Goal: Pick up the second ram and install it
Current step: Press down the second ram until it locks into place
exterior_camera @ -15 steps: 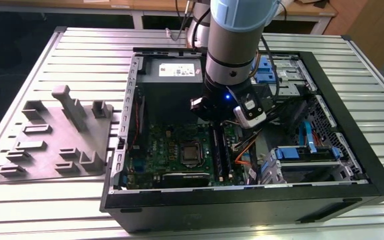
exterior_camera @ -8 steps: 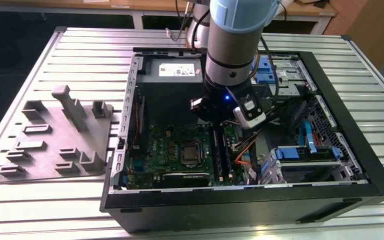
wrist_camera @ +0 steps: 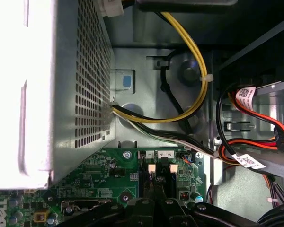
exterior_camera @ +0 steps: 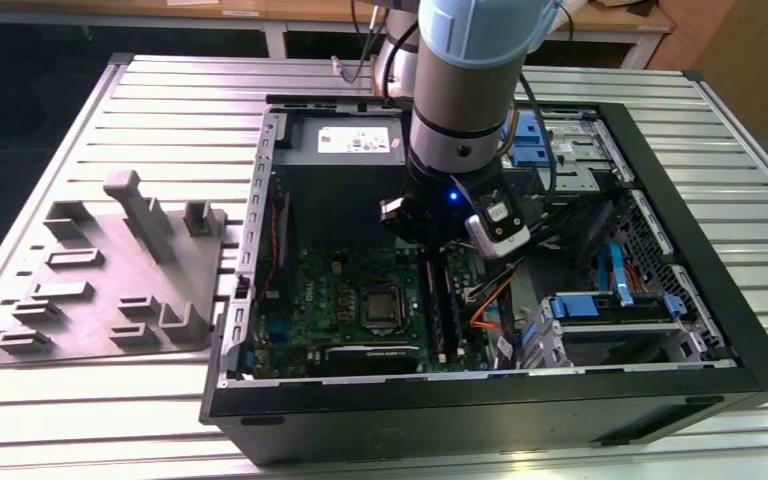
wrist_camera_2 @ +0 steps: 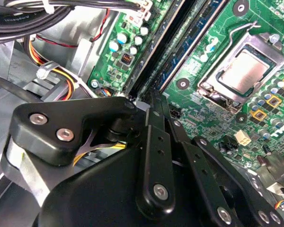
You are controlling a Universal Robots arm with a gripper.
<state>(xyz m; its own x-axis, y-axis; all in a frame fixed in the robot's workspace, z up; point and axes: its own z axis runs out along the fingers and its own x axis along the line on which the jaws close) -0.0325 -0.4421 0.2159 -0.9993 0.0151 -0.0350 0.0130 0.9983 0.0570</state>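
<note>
My gripper reaches down into the open computer case, at the end of the memory slots nearest the grey power-supply box. In the second wrist view its black fingers meet at a narrow tip, gripper shut. From that tip the second ram, a thin dark stick, runs away along the slots of the green motherboard. It stands in line with a slot, and I cannot tell whether the fingers clamp it or rest on its edge. In the first wrist view the gripper sits just short of the white slot latches.
The CPU socket lies beside the slots. Yellow and black cables loop past the perforated power-supply wall; orange and red cables run by the drive bays. A grey parts fixture lies on the slatted table at the exterior view's left.
</note>
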